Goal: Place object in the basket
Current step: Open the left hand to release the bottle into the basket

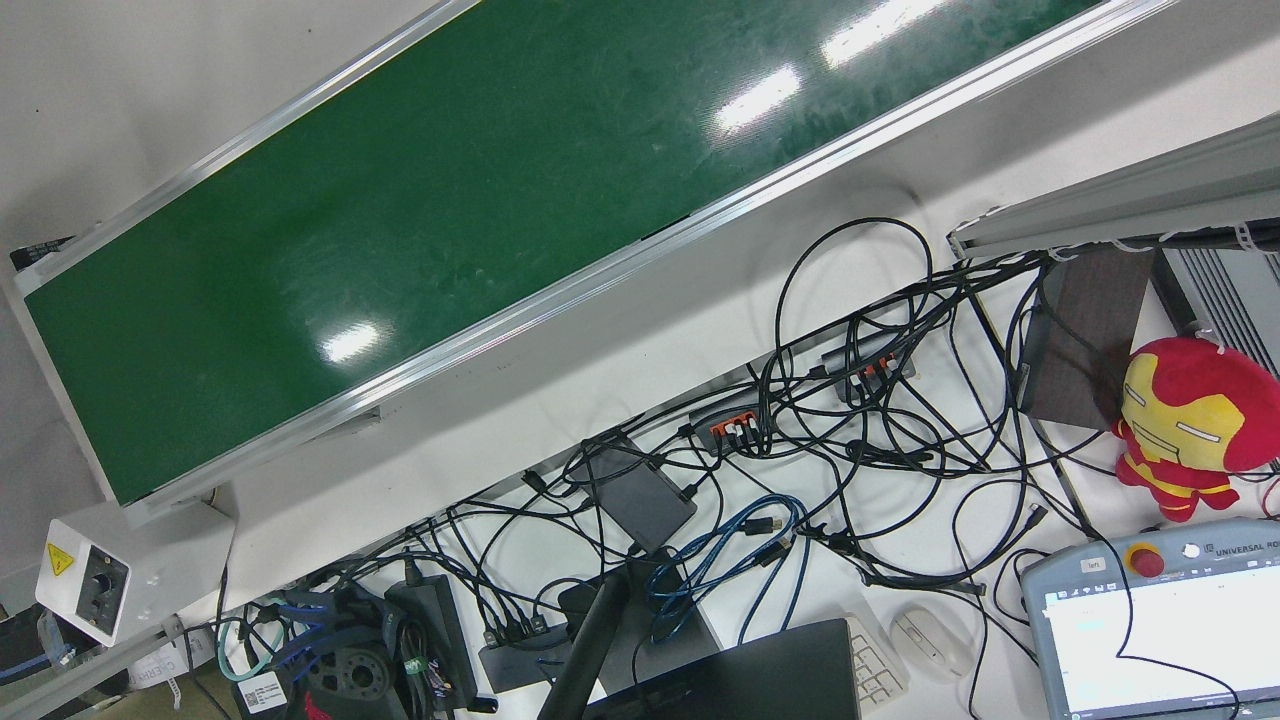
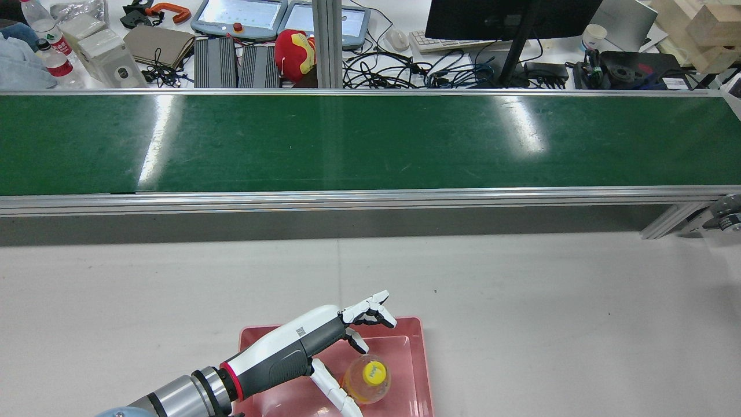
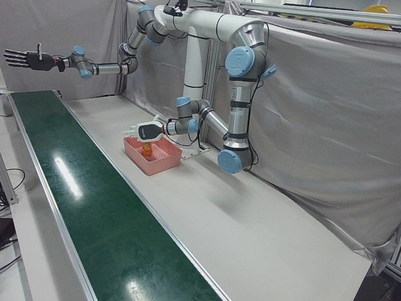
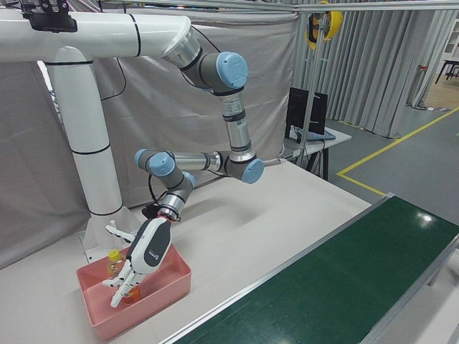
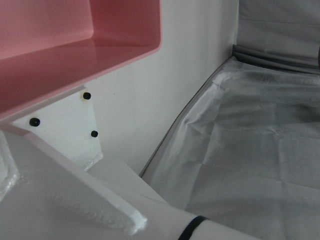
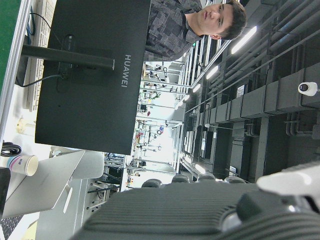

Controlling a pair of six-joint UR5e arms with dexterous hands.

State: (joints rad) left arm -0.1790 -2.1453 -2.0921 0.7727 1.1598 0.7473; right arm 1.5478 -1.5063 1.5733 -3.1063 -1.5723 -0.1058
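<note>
Rear view: my left hand [image 2: 301, 347] hangs over the pink basket [image 2: 418, 370] at the near edge of the white table [image 2: 550, 301], fingers spread apart and gripping nothing. A bottle [image 2: 367, 379] of orange liquid with a yellow cap stands upright in the basket, between my thumb and my other fingers; I cannot tell whether any finger touches it. A small square code label sits on the back of the hand, too small to read.

In the right-front view the same hand [image 4: 140, 259] points down into the basket [image 4: 172, 287], with the bottle [image 4: 113, 264] just behind it.

In the left-front view my right hand [image 3: 26, 59] is raised high over the far end of the green conveyor belt [image 3: 94, 213], well apart from the basket [image 3: 164, 164], fingers splayed and empty.

Legible writing: "HUAWEI" on the back of a black monitor [image 6: 95, 75] in the right hand view; "UNIVERSAL RO", cut off at the edge, on the teach pendant [image 1: 1160, 620] in the front view, which also bears a small tag reading "left". A red and yellow plush toy [image 1: 1190, 425] sits just beside the pendant.
</note>
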